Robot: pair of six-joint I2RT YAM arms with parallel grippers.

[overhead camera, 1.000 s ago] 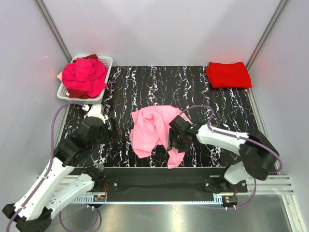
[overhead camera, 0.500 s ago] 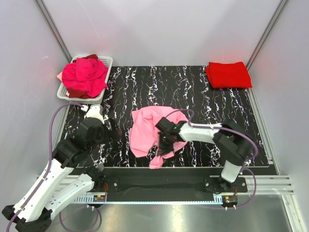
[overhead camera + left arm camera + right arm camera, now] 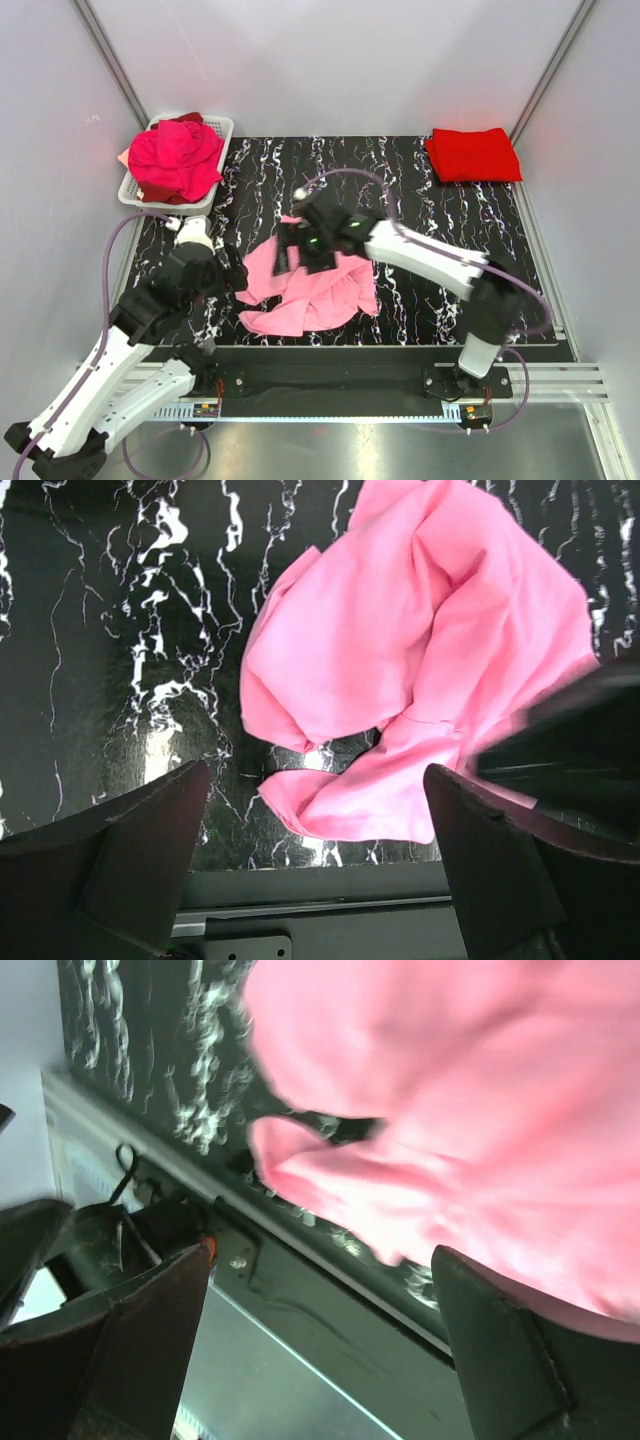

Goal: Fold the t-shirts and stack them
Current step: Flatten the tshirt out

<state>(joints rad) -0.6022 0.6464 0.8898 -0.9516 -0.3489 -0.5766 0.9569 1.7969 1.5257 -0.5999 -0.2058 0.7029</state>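
Both my tools are standing open, empty | pink t-shirt (image 3: pixel 312 297) is lying just ahead of left gripper (image 3: pixel 228 274), under right gripper (image 3: pixel 300 246).

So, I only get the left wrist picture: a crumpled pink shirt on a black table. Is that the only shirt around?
Observer: No. A red shirt lies neatly folded at the far right corner of the table.
Operator: Any more waiting?
Observer: Yes, a heap of magenta shirts fills a white basket at the far left.
Operator: And the dark blur on my right?
Observer: That's the right arm, reaching over the pink shirt; the right gripper is open, holding nothing.
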